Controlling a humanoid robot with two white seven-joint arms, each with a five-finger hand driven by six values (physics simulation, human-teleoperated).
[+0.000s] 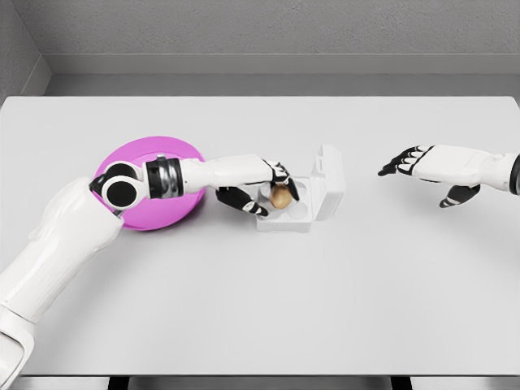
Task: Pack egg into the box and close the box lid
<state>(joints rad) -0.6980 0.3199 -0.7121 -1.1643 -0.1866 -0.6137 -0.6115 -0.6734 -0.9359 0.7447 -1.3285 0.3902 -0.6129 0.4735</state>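
White table (260, 309): left hand (264, 188) pinches the egg (281, 197) over the box (302, 213) (lid up); settle it into a cup gently. Right hand (422, 166) hovers, fingers spread.

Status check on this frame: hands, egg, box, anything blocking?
Left hand over open box, fingers around egg. Right hand open, hovering apart to the right. Lid up. Pink bowl behind left arm, not blocking.

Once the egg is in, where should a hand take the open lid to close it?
Probably at the lid's free top edge, coming from the right with the right hand. The lid stands open on the box's right side, so pushing that edge leftward should fold it over the egg.
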